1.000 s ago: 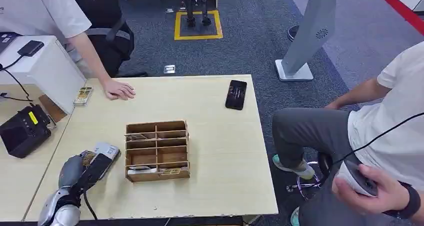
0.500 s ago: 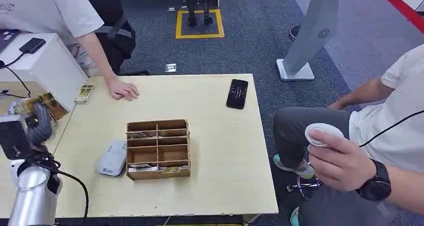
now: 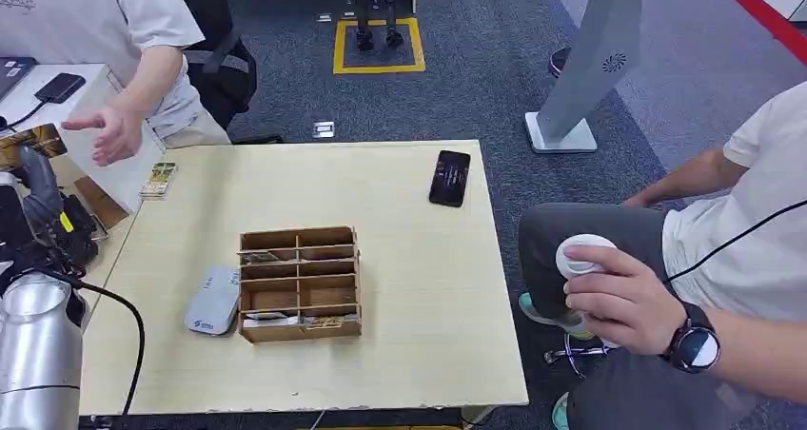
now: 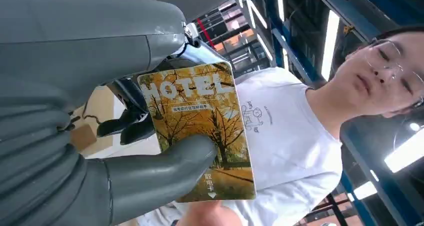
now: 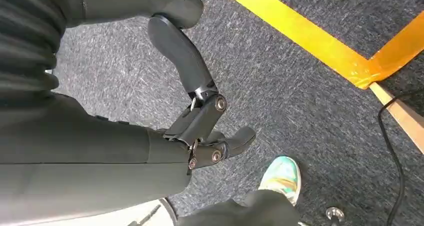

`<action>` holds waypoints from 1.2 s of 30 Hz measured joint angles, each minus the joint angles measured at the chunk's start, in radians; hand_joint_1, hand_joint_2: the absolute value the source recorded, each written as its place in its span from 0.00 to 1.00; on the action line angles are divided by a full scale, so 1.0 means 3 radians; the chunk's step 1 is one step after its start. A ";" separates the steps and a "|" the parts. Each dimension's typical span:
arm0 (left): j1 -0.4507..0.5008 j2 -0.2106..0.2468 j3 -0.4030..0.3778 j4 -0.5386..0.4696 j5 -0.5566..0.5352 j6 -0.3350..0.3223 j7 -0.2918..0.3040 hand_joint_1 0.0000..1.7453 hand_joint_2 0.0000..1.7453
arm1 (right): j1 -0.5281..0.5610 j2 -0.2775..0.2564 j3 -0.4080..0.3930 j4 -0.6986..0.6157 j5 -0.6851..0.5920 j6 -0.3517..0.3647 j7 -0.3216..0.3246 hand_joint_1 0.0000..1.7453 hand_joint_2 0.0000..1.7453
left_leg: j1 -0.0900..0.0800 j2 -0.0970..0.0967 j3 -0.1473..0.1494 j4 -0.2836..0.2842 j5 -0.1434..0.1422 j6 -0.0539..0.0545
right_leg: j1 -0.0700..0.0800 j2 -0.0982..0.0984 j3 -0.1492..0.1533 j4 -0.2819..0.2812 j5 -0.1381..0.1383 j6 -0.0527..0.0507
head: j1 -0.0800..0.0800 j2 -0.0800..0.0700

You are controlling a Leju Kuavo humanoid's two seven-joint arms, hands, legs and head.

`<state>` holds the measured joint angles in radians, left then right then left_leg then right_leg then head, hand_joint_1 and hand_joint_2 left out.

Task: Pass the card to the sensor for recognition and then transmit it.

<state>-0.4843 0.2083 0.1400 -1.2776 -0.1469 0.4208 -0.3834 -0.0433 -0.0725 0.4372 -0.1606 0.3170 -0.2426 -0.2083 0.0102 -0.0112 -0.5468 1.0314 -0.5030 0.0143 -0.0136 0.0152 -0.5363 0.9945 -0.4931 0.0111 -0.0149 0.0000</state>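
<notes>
The left hand [image 4: 100,151] has risen off the table and pinches the card [image 4: 200,131] high at the left, toward a person's open hand [image 3: 112,130]. The sensor [image 3: 212,301], probably done with, lies by the wooden rack [image 3: 300,284].

Head view looks forward and down from high up over the desk [image 3: 419,259], with carpet beyond. Left wrist view sits close behind its robot hand [image 4: 125,151], facing up at a person [image 4: 280,136] and ceiling lights; that person also stands at the head view's upper left. Right wrist view faces down at grey carpet [image 5: 300,96].
</notes>
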 joint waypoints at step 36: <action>-0.0105 0.0422 -0.0257 0.0457 -0.3241 0.0898 0.0141 0.00 1.00 | -0.0081 0.0000 0.0053 -0.0034 0.0111 0.0141 -0.0036 0.00 1.00 | 0.0000 0.0011 -0.0012 0.0000 0.0002 -0.0002 | 0.0000 0.0010 -0.0016 0.0003 0.0005 -0.0002 | 0.0000 0.0000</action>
<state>-0.5157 0.3349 0.0629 -1.1406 -1.1191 0.6901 -0.3410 -0.0677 -0.0725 0.4532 -0.1709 0.3502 -0.2003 -0.2190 0.0103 -0.0079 -0.5504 1.0314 -0.5025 0.0136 -0.0136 0.0182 -0.5411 0.9954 -0.4917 0.0106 -0.0149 0.0000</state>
